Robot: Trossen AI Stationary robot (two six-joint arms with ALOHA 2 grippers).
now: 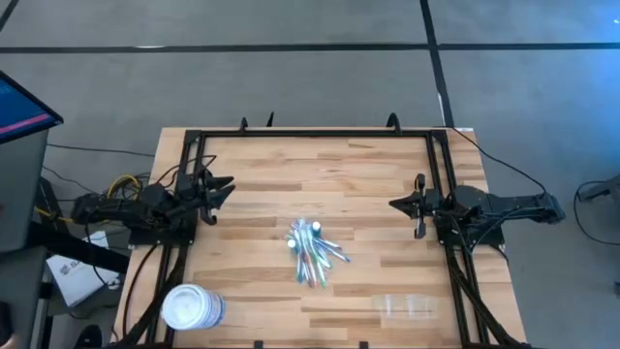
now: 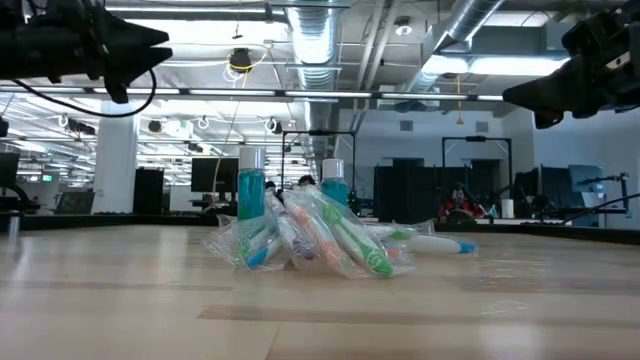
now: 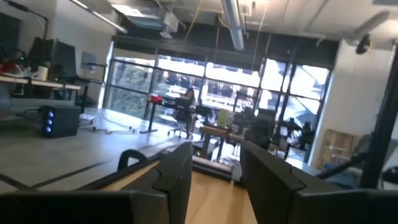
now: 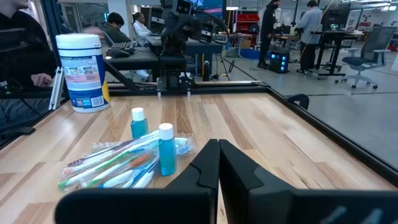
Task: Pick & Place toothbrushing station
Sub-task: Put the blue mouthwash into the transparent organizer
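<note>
Toothbrushing station (image 1: 405, 306), small clear near-colourless plastic holder, roughly rectangular, resting on the table's near edge, apart from the wrapped toothbrush pile (image 1: 314, 251)

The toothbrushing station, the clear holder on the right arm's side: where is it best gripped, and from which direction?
Probably from straight above, across its short width, fingers on the two long walls near the middle. The toothbrushing station lies flat and low on the table, with nothing beside it. The right gripper, shut now, is the nearer one.
</note>
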